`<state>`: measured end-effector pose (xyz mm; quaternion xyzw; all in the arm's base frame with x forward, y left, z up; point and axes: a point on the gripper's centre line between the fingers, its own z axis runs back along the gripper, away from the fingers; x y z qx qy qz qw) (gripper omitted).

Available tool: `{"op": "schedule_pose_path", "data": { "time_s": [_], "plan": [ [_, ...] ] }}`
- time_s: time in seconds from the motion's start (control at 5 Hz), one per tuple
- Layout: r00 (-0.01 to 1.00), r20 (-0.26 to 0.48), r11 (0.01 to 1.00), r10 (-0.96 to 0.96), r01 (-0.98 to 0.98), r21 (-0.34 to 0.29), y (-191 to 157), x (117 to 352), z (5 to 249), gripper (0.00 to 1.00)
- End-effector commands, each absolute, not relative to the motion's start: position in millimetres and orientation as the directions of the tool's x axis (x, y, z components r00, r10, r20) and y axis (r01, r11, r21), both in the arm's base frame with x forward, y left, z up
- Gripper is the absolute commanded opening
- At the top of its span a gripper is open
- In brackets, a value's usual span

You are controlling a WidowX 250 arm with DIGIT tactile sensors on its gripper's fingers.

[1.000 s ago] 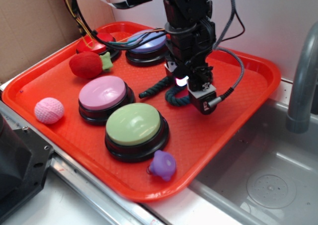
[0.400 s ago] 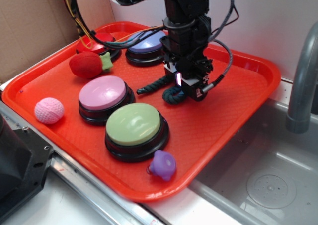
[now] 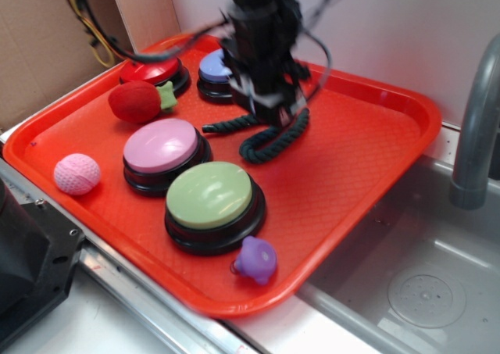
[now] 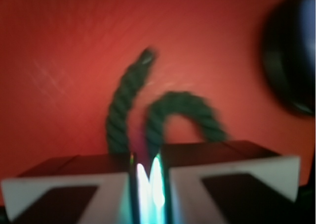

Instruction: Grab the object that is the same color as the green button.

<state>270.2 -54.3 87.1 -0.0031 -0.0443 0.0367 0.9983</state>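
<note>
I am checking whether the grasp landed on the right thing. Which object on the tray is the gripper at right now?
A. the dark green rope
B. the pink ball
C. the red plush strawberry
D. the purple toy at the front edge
A: the gripper is low over the dark green rope, and in the wrist view the rope curves out of sight behind the closed fingers.

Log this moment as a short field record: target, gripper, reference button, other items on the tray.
target: dark green rope, curled on the red tray, one end visible in the wrist view
gripper: gripper blurred, low over the rope's middle; fingers look shut above the rope
reference: green button, front of the tray
others: pink button, lavender button, red button, plush strawberry, pink ball, purple toy
</note>
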Motion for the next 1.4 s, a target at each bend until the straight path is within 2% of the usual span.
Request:
{"op": "schedule_pose_path", "data": {
  "time_s": [0.0, 0.2, 0.4, 0.8, 1.0, 1.2],
  "plan": [
    [0.94, 0.124, 0.943, 0.319, -0.301, -0.141, -37.1, 262.8, 109.8, 1.0],
    [0.935, 0.087, 0.936, 0.343, -0.333, -0.117, -37.6, 264.5, 76.6, 1.0],
    [0.966, 0.037, 0.945, 0.255, -0.241, -0.22, -49.4, 256.5, 46.3, 1.0],
    [0.986, 0.009, 0.964, 0.167, -0.162, -0.212, -73.7, 237.6, 23.8, 1.0],
    [0.992, 0.005, 0.973, 0.129, -0.125, -0.194, -83.6, 244.1, 17.5, 1.0],
    [0.997, 0.011, 0.988, 0.077, -0.075, -0.137, -95.5, 256.1, 16.7, 1.0]
  ]
}}
